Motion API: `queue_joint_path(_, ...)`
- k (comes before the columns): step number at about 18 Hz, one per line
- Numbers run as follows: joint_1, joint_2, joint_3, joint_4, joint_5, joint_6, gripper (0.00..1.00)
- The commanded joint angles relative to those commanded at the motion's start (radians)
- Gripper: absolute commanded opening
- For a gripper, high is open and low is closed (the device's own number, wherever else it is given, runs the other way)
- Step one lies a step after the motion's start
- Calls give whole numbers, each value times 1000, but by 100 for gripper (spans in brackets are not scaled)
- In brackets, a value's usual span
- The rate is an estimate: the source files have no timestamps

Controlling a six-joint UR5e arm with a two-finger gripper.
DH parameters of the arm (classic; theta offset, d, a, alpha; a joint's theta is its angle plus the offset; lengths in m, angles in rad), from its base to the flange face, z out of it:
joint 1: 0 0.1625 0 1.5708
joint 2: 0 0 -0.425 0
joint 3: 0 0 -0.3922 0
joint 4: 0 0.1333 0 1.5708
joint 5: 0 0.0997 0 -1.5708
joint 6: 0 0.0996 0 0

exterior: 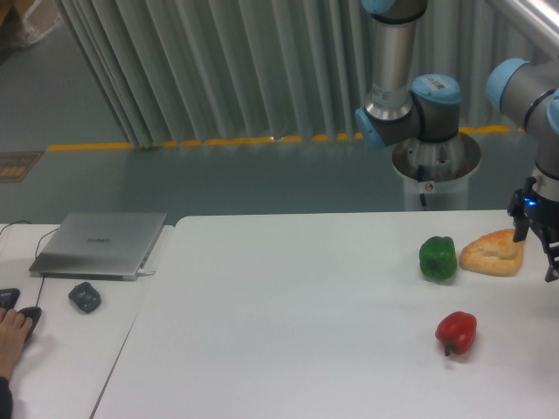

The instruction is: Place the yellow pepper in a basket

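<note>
Camera view, end effector (543, 249) at right edge beside bread wedge (493, 252), opening unclear, nothing visibly held

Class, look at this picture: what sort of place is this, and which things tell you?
Probably a robotics lab or workshop. A robot arm stands on a pedestal behind a white table, yellow floor marking runs before a curtain, and a laptop sits alongside.
</note>
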Motion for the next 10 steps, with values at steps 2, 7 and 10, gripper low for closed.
queue_joint_path(2, -14, 11, -2, -28, 78, 38, 100)
queue_joint_path(7, -26, 26, -28, -42, 109, 86, 100)
queue_joint_path(10, -31, 32, -31, -42, 107, 95, 100)
